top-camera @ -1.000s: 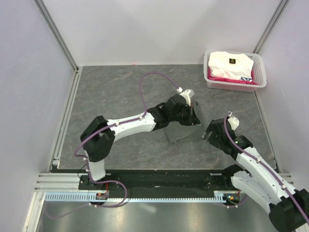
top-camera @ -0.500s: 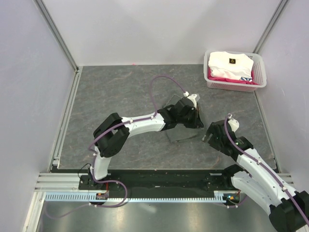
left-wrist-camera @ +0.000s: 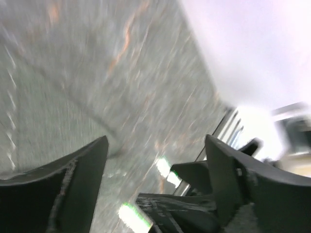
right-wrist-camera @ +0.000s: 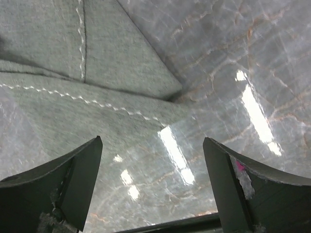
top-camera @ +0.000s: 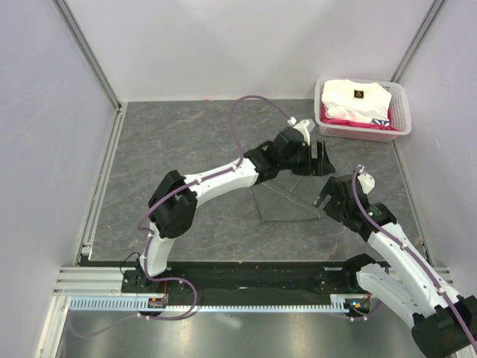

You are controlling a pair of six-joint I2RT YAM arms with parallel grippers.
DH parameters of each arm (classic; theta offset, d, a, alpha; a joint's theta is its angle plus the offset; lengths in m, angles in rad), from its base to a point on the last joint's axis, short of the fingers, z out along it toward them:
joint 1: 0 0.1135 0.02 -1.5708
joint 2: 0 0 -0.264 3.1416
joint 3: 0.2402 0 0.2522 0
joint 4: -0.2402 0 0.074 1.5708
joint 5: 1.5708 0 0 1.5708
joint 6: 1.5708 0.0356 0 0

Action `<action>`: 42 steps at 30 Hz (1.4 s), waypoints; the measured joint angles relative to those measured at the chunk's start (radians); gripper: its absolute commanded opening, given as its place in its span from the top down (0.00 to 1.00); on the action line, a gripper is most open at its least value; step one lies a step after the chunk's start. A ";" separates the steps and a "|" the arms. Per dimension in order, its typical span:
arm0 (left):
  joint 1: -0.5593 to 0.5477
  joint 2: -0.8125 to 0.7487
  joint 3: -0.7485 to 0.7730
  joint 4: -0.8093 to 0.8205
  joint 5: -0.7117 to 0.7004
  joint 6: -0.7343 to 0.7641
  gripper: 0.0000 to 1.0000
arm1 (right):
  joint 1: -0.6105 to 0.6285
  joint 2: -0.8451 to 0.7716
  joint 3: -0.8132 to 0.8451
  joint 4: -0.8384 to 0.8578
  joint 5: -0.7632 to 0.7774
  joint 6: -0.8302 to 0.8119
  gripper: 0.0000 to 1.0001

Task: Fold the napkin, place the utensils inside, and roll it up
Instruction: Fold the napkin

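Note:
The napkin point(top-camera: 287, 200) lies flat on the grey tabletop at centre right, with one flap folded over; its pale stitched hem shows in the right wrist view point(right-wrist-camera: 73, 73). My left gripper point(top-camera: 322, 159) hovers just beyond the cloth's far right corner. It is open point(left-wrist-camera: 156, 141) with nothing between its fingers, and its view is motion-blurred. My right gripper point(top-camera: 326, 198) sits at the napkin's right edge, open point(right-wrist-camera: 151, 141) over bare table beside the cloth. The utensils are out of view.
A white slatted basket point(top-camera: 363, 134) holding a folded white garment point(top-camera: 354, 97) over something pink stands at the back right corner. Pale walls and metal rails close in the table on the left, back and right.
My left gripper, shut on the raised napkin before, has swung back and to the right and opened. The napkin now lies flatter and spread wider. The right gripper shifted slightly.

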 measured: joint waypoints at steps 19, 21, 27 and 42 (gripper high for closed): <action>0.291 -0.672 -0.777 -0.097 -0.053 -0.016 0.38 | -0.260 0.629 0.128 0.364 -0.242 -0.262 0.34; 0.311 -0.733 -0.841 -0.105 -0.053 -0.020 0.42 | -0.264 0.670 0.151 0.387 -0.262 -0.284 0.39; 0.378 -0.889 -0.948 -0.114 -0.045 -0.031 0.53 | -0.267 0.734 0.162 0.411 -0.315 -0.317 0.70; 0.653 -1.007 -1.008 -0.169 0.069 -0.011 0.55 | -0.052 0.673 0.049 0.522 -0.311 -0.082 0.91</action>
